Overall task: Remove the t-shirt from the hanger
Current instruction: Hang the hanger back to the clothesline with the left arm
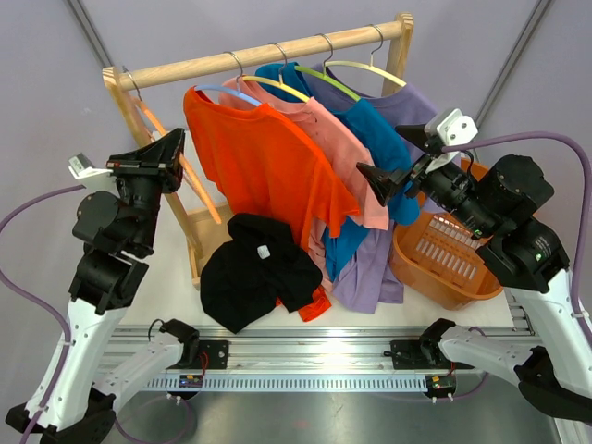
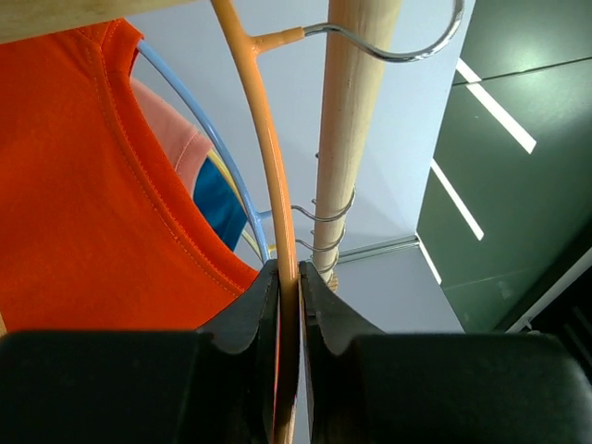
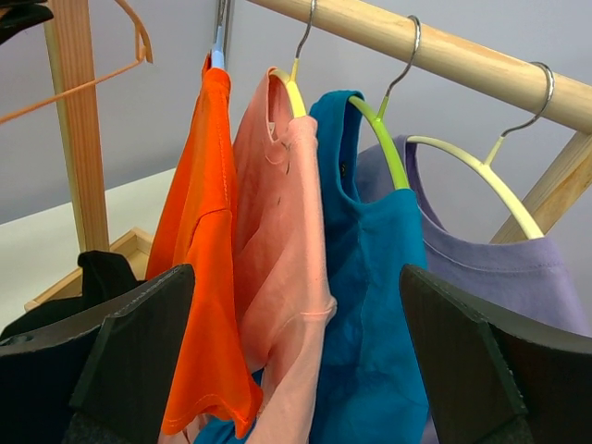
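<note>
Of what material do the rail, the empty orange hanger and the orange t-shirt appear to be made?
The rail looks like pale wood, matte, apparently unvarnished; faint grain shows. The orange hanger is smooth and glossy, probably plastic or coated; its hook is shiny bare metal. The orange t-shirt is soft matte knit cloth, perhaps cotton; stitched seams follow the neckline.

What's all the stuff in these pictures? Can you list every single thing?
wooden rack: one, pale wood, back of table
table: one, white, under everything
orange hanger: one, bare, rail's left end
blue hanger, yellow hanger, green hanger, cream hanger: one each, on the rail
orange t-shirt, pink t-shirt, blue t-shirt, purple t-shirt: one each, hanging in that order
black t-shirt: one, crumpled on the table
basket: one, orange, far right
left pincer: black, shut on the orange hanger
right pincer: black, open, facing the shirts
</note>
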You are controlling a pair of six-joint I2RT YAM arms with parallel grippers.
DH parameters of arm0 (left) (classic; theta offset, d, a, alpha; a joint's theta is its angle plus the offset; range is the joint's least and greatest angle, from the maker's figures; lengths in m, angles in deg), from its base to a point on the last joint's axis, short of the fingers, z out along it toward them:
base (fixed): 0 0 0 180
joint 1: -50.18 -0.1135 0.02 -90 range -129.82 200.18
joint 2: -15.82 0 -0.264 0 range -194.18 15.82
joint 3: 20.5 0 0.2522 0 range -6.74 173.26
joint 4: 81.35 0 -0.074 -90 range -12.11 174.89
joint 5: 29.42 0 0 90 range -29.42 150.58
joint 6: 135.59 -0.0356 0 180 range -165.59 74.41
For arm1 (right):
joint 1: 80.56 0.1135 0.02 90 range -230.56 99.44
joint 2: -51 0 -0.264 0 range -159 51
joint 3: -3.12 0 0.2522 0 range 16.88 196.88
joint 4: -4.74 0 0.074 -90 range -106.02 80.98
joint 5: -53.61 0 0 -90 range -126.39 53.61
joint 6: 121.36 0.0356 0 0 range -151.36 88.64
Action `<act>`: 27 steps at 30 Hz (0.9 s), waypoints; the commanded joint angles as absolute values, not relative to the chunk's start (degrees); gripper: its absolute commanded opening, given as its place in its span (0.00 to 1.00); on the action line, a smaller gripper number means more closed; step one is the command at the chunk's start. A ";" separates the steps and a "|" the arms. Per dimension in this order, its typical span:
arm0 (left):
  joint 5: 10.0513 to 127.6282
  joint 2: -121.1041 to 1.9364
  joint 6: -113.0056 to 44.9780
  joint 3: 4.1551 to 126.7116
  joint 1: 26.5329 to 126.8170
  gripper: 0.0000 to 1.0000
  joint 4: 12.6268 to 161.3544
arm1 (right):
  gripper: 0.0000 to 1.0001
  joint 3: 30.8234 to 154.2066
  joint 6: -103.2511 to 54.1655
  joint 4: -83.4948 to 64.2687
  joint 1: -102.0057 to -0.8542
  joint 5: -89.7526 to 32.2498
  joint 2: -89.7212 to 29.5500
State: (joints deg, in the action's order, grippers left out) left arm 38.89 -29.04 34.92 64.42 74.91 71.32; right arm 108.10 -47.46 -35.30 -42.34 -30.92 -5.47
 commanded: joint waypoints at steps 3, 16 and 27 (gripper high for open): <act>40.36 -27.07 36.59 63.84 74.87 0.29 73.72 | 0.99 108.11 -46.83 -32.22 -42.15 -29.63 -5.78; 44.40 -24.79 30.62 65.42 74.87 0.91 69.07 | 1.00 107.67 -60.17 -45.38 -42.15 -0.59 -5.60; 45.38 -17.23 17.87 67.70 74.87 0.99 48.95 | 0.99 110.39 -74.51 -65.18 -39.52 19.18 -19.74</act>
State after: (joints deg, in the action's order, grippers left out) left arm 44.17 -18.33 23.94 65.36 74.88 55.65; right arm 108.41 -70.01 -60.02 -41.40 15.99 -16.07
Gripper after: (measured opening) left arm 0.985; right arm 0.993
